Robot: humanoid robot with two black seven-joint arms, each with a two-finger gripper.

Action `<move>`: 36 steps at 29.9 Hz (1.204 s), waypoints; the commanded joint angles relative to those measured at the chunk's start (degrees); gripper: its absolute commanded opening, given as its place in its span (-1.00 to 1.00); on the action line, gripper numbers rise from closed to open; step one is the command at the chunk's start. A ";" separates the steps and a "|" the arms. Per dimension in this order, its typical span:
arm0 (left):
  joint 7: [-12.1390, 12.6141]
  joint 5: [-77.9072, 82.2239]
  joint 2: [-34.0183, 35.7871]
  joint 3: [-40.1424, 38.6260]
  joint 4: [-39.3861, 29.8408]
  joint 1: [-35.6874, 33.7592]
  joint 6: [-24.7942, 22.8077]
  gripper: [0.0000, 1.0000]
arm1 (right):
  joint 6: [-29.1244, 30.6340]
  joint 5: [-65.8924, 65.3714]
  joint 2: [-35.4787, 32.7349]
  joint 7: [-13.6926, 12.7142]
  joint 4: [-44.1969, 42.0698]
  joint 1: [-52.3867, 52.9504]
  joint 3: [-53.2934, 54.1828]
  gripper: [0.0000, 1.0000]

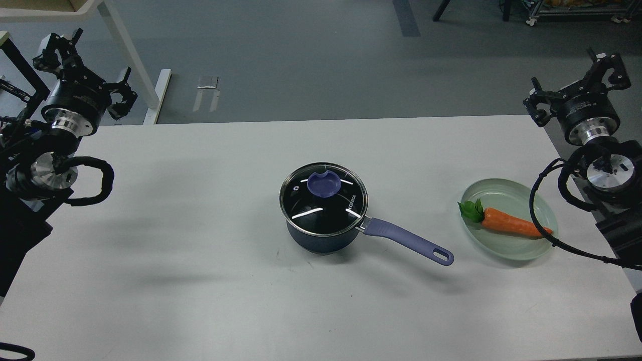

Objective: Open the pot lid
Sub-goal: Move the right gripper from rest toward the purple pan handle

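Observation:
The dark navy pot [321, 239] stands in the middle of the white table, its lavender handle [409, 241] pointing right and toward me. The clear glass lid [323, 199] sits flat on the pot's rim, with its purple-blue knob [323, 184] up. My left gripper [90, 70] hangs at the far left, over the table's back corner and far from the pot. Its fingers are spread, with nothing between them. My right gripper [574, 82] is at the far right past the table's back edge, also open and holding nothing.
A pale green glass plate [539, 203] with a toy carrot [514, 225] on it lies to the right of the pot handle. A black cable [544, 220] from my right arm loops over the plate's right side. A white table leg [128, 55] stands behind the left gripper.

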 commanded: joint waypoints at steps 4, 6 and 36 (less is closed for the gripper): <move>-0.30 -0.02 0.11 0.13 0.00 0.00 0.44 0.98 | 0.26 -0.18 0.47 -0.10 0.62 -0.01 -0.26 1.00; -0.21 0.07 0.11 0.30 0.00 0.00 0.26 0.99 | 0.26 -0.18 0.73 -0.01 0.71 -0.01 -0.78 1.00; 3.04 9.29 3.63 0.75 -6.49 -0.61 0.79 0.98 | -7.83 -49.89 -31.70 0.16 48.43 23.18 -51.48 1.00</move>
